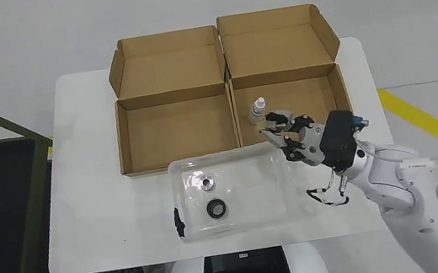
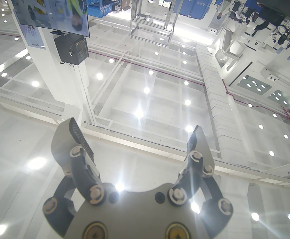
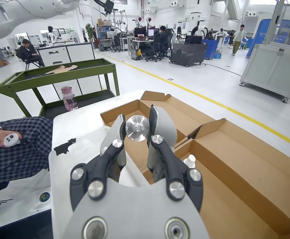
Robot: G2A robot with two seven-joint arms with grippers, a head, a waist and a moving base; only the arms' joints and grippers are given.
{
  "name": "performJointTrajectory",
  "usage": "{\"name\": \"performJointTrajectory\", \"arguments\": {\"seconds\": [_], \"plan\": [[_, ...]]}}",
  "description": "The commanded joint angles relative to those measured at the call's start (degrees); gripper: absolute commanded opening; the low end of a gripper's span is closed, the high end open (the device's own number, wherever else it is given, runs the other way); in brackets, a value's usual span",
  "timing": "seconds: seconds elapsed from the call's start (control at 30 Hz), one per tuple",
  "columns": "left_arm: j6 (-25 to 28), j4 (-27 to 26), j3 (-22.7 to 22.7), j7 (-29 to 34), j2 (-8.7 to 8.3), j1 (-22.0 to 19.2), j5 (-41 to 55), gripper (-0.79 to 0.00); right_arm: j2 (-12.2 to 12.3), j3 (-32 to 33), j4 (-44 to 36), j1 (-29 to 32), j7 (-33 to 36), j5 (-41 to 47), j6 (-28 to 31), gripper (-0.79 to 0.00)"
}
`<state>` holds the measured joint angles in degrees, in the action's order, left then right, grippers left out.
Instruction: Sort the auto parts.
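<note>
The right gripper [image 3: 137, 118] is clamped on a round silver disc [image 3: 137, 128], pinching it by the rim with its flat face towards the wrist camera. In the top view it hangs over the near left corner of the right box [image 1: 306, 93], just past the far right corner of the clear tray [image 1: 256, 212]. Two open cardboard boxes stand side by side and touching along the far edge of the table [image 1: 92, 198]. The left box [image 1: 176, 133] looks bare inside, while the right one has a white capped part [image 1: 259, 110] standing by its left wall. The step in hand looks like carrying the disc over and dropping it. The disc is unlike the white capped part, but it probably belongs in the right box too, though that is only a guess from where the gripper hangs. To do it well, keep the disc above the box walls while moving and bring it over open floor near the middle of the chosen box, not a corner. Lower it close to the cardboard before the fingers part, since a disc held on edge may roll or bounce, then lift straight up, keeping clear of the white part. A black ring [image 1: 217, 209] and a small metal part [image 1: 203, 181] lie in the tray by the table's near edge. The left gripper [image 2: 134, 126] points at the ceiling, fingers apart, holding nothing
</note>
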<state>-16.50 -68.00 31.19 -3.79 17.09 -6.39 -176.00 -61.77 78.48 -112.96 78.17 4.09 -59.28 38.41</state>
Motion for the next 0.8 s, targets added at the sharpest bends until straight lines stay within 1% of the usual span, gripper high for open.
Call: {"name": "performJointTrajectory", "arguments": {"seconds": [0.0, 0.3, 0.4, 0.53, 0.77], "plan": [[0.0, 0.0, 0.0, 0.0, 0.00, 0.0, 0.0, 0.000, 0.0, 0.2, 0.3, 0.2, 0.9, -0.7, -1.0, -0.785], [0.0, 0.0, 0.0, 0.0, 0.00, 0.0, 0.0, 0.000, 0.1, 0.4, 3.2, -0.9, 6.8, -1.1, -4.5, -0.785], [0.0, 0.0, 0.0, 0.0, 0.00, 0.0, 0.0, 0.000, 0.1, 0.2, 4.8, -2.0, 9.1, 0.4, -5.2, -0.785], [0.0, 0.0, 0.0, 0.0, 0.00, 0.0, 0.0, 0.000, 0.1, 0.1, 6.6, -3.7, 11.9, 0.2, -6.6, -0.785], [0.0, 0.0, 0.0, 0.0, 0.00, 0.0, 0.0, 0.000, 0.1, -0.4, 8.3, -6.3, 16.6, -2.4, -9.1, -0.785]]}}
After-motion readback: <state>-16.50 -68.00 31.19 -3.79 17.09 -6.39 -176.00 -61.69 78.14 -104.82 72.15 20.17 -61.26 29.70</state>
